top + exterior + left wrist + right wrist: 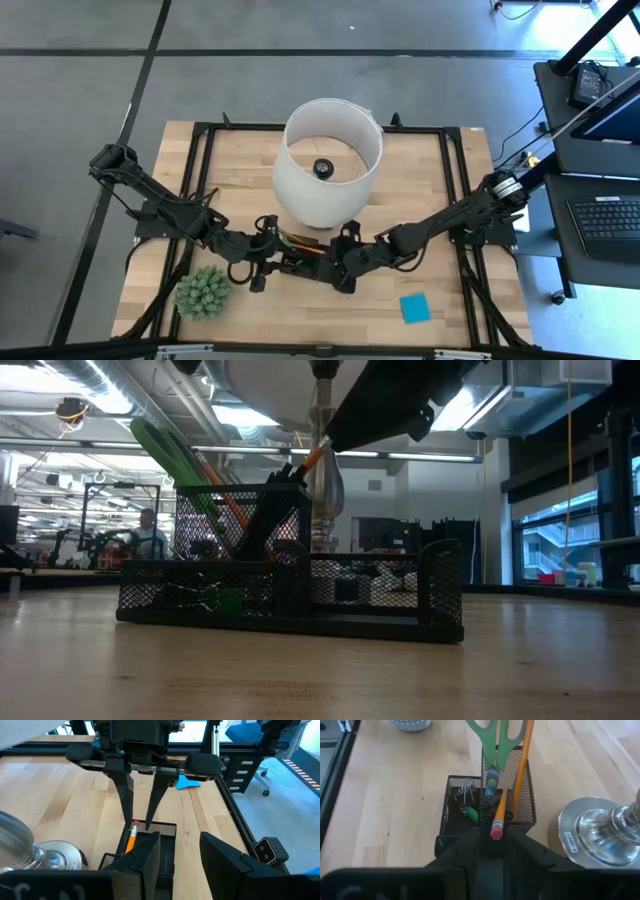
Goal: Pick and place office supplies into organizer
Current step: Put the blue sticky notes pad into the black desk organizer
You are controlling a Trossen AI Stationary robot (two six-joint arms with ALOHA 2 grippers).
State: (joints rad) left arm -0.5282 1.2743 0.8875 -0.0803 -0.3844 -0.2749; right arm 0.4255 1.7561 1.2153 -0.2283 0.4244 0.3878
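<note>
The black wire-mesh organizer (490, 810) sits near the middle of the wooden table (440, 200), just in front of the big white lampshade (328, 160). The orange pencil (512, 785) and green-handled scissors (495, 745) stand in its tall cup. The right gripper (139, 822) hangs over the pencil's pink end, fingers a little apart. The left gripper (180, 852) waits beside the organizer, fingers apart and holding nothing. A blue square sticky-note pad (415, 308) lies well apart on the right.

Organizer (300, 262) hemmed: lampshade (328, 160) close at 12 o'clock, left tool (262, 268) at 9, right tool (338, 268) at 3. Plant ball (204, 291) at 8. Bare tabletop (320, 310) at 6; sticky pad (415, 307) at 4.
</note>
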